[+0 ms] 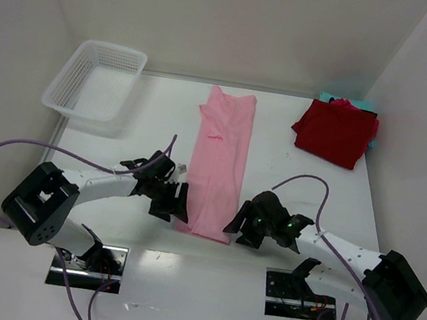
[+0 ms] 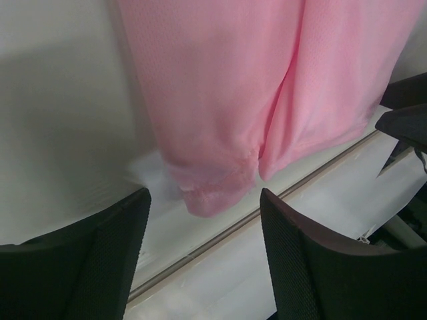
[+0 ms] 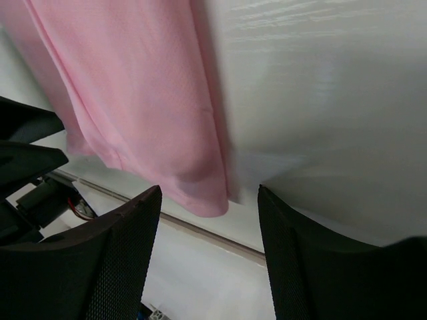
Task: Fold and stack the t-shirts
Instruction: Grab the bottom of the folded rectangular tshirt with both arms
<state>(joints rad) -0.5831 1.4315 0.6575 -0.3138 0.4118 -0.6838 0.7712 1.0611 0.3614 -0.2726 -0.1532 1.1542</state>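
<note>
The light pink t-shirt [image 1: 219, 161] lies folded into a long narrow strip down the middle of the table. My left gripper [image 1: 176, 204] is open at its near left corner [image 2: 217, 193], which lies just beyond the fingers. My right gripper [image 1: 237, 224] is open at its near right corner [image 3: 203, 193], also just ahead of the fingers. Neither holds cloth. The dark red folded shirt [image 1: 335, 132] lies at the far right, with a teal one [image 1: 329, 98] showing at its far edge.
A white plastic mesh basket [image 1: 96, 81] stands at the far left. White walls close in the back and both sides. A seam in the table surface [image 2: 280, 193] runs just near the pink shirt's hem.
</note>
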